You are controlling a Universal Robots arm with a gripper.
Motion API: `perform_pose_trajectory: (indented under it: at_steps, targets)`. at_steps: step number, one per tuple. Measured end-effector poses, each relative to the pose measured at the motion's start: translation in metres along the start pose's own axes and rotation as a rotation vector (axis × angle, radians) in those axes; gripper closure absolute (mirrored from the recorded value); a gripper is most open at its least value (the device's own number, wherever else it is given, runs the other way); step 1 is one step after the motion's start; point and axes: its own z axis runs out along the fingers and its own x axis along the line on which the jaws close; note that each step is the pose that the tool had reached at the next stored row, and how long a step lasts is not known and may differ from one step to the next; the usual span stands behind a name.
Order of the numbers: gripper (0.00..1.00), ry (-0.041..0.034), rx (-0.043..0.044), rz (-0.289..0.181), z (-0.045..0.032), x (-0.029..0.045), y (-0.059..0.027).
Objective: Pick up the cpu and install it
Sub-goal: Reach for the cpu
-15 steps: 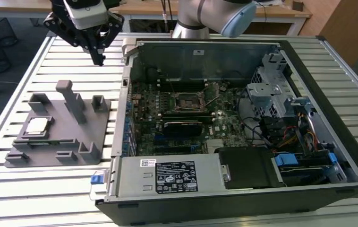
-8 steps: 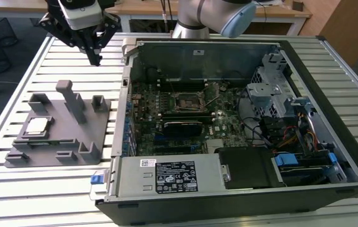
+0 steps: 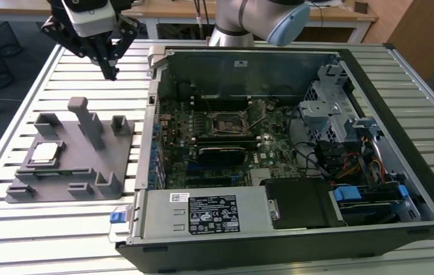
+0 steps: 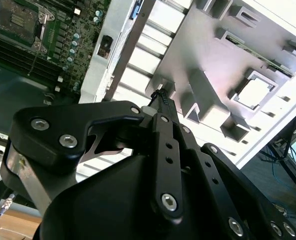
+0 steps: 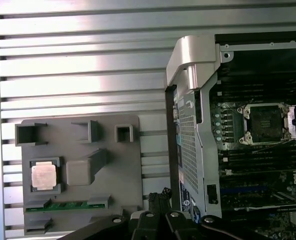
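While the arm is hovering over the far side of the slatted table (image 3: 49,229), I'm starting with the exterior view. The gripper (image 3: 112,73) is hanging there with its two fingers pinched together to a point, carrying nothing. The cpu (image 3: 45,152) is lying in a square pocket of the grey holder tray (image 3: 64,180). That's on the exterior view's left of the open computer case (image 3: 278,249), well apart from the gripper and nearer the camera. The bare socket (image 3: 228,121) is sitting mid-motherboard inside the case.

In the second wrist view the gripper (image 4: 161,96) is showing the same thing, tips meeting and empty. The cpu (image 4: 252,93) is glowing as a pale square well beyond them.

In the first wrist view the cpu (image 5: 43,176) is looking like a small flat square, with a silvery-white lid and a thin darker rim. It's lying level in its pocket, with a green memory stick (image 5: 68,204) parked just beside it in the tray (image 5: 128,165). The socket (image 5: 266,123) is off inside the case.

Handling-wise, I'm guessing it's light and stiff, with a slick metal top and a delicate underside. So I'd be taking it by two opposite edges, gently, and keeping it flat.
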Motion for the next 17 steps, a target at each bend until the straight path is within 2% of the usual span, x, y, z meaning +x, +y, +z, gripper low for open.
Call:
perform_pose_trajectory:
  at_steps: [17]
  targets:
    - [0.89, 0.0003, 0.0001, 0.0, 0.0019, 0.0203, -0.0016]
